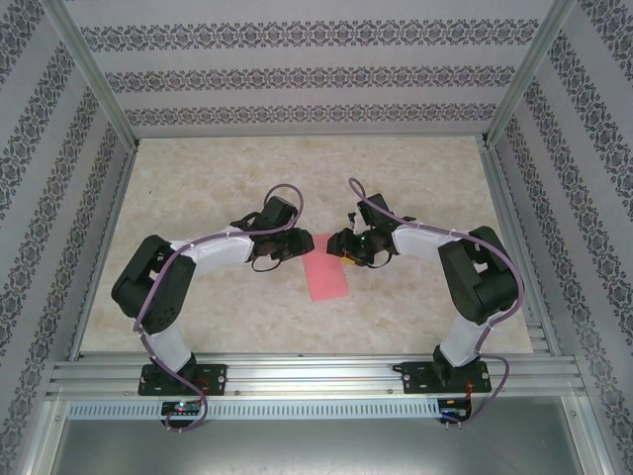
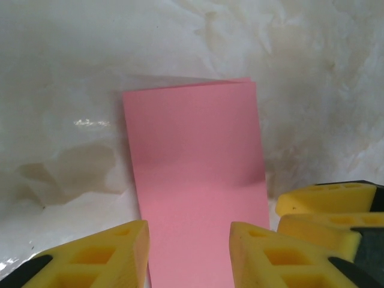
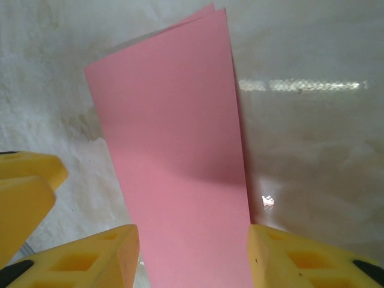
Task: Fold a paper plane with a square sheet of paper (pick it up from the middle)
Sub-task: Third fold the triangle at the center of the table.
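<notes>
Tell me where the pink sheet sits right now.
In the top view the square sheet of paper, folded into a rectangle, lies on the table, centred between and just nearer than the left gripper and right gripper.
</notes>
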Robot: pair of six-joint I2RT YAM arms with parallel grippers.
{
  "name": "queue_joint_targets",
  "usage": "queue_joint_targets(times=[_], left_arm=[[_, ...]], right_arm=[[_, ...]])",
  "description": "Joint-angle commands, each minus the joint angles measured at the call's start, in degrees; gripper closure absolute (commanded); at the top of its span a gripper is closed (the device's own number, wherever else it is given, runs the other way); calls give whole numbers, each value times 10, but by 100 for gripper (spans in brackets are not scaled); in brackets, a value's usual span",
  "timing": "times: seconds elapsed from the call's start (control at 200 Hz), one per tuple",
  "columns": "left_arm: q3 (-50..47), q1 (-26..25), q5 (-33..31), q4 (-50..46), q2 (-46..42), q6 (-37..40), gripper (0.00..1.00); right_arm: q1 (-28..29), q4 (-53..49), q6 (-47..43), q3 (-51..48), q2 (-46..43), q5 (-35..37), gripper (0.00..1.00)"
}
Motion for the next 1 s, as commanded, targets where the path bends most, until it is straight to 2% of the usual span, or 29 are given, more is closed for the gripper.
queue_joint_targets(times=[0.0, 0.994], left_arm=[[20, -8, 7, 5, 16, 3, 61], [43, -9, 15, 12, 77, 17, 65]], right_arm=[[-1, 18, -18, -4, 11, -9, 49], [-3, 128, 38, -77, -8, -70, 52]])
